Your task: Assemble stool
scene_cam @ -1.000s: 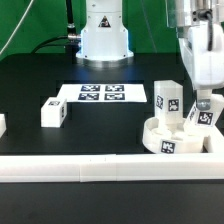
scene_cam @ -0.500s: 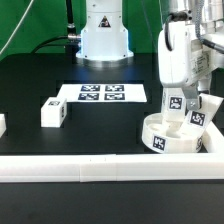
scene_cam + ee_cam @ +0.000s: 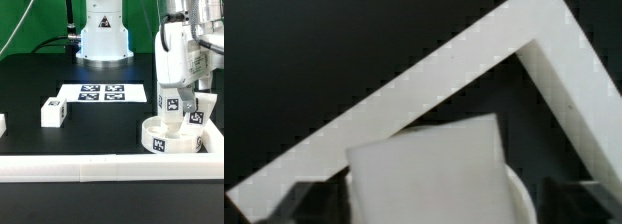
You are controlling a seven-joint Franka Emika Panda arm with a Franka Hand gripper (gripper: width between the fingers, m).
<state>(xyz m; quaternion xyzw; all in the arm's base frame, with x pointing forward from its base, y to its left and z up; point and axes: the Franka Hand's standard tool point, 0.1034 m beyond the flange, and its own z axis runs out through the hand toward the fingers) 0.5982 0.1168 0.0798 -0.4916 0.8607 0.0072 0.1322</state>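
The round white seat disc (image 3: 150,130) lies at the exterior view's right, against the front rail. A leg block (image 3: 172,103) stands upright on it with its tag showing. My gripper (image 3: 175,93) comes down over the tilted block beside it and is opening. In the wrist view the white block (image 3: 429,165) fills the space between my dark fingers (image 3: 304,200). A second leg block (image 3: 199,116) sits tilted in the disc just to the right. The third leg block (image 3: 52,112) lies loose on the black table at the left.
The marker board (image 3: 102,93) lies flat at the table's middle back. The robot base (image 3: 104,35) stands behind it. A long white rail (image 3: 80,168) runs along the front; its corner shows in the wrist view (image 3: 455,75). Another white piece (image 3: 2,125) is at the left edge.
My gripper stayed over the right leg block and opened wider. The upright block shifted slightly to the left.
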